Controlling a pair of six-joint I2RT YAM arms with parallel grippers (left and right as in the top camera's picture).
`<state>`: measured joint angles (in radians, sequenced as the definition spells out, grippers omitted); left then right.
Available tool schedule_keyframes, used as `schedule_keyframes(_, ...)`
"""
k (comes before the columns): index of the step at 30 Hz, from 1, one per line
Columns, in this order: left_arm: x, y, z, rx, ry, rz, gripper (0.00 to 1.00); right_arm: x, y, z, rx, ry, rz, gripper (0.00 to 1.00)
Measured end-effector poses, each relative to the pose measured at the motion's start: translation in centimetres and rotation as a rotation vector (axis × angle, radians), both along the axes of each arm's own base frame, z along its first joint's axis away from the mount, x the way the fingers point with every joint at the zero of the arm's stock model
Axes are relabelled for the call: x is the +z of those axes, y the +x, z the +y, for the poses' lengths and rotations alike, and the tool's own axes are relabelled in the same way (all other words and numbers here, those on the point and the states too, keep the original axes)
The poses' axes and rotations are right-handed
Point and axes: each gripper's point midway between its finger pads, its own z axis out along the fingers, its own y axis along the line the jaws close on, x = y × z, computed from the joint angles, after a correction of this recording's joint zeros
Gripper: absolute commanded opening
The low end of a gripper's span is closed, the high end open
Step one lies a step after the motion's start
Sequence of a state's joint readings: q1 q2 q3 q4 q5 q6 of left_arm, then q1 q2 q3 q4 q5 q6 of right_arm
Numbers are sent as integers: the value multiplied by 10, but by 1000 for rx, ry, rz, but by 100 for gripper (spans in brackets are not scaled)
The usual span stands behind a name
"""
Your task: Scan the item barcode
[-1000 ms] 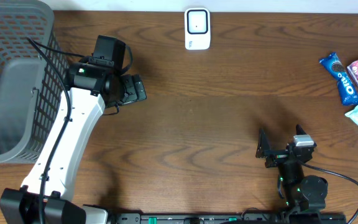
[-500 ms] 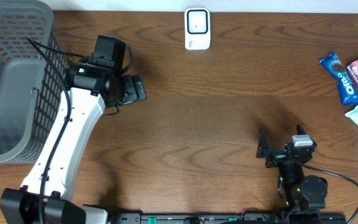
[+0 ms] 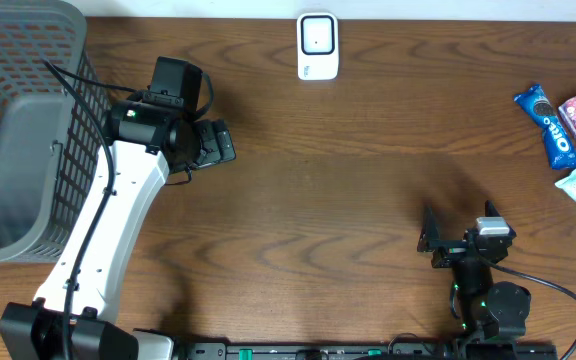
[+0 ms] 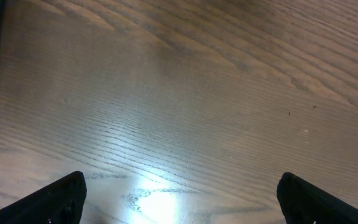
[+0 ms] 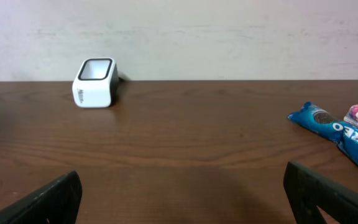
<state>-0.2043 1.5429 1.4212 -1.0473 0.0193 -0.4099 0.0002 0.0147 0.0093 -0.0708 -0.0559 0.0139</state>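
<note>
My left hand (image 4: 180,194) and right hand (image 5: 183,198) are both wide open and hold nothing. The blue cookie pack (image 3: 548,125) lies at the far right of the worktop (image 3: 368,200). The white scanner (image 3: 318,45) sits far, in the middle.

A dark brown wooden tabletop (image 3: 368,200) filled nearly the whole overhead view, its wavy grain running lengthwise, with a faint darker shadow on its right half. Beyond its far edge stood a plain, pale wall (image 5: 229,37), slightly mottled and evenly lit, seen from above only as a thin light strip (image 3: 468,8) along the top. In the left wrist view the wood looked paler and finely lined, and a bright white glare (image 4: 151,198) of reflected light lay on it near the bottom edge.
</note>
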Motion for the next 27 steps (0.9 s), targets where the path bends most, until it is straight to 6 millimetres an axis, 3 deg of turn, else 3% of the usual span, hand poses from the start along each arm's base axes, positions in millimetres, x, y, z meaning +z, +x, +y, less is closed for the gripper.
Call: schedule_keyframes(27,-2,-7,1,0,6,30,98,0,0,0,0,0,0,99)
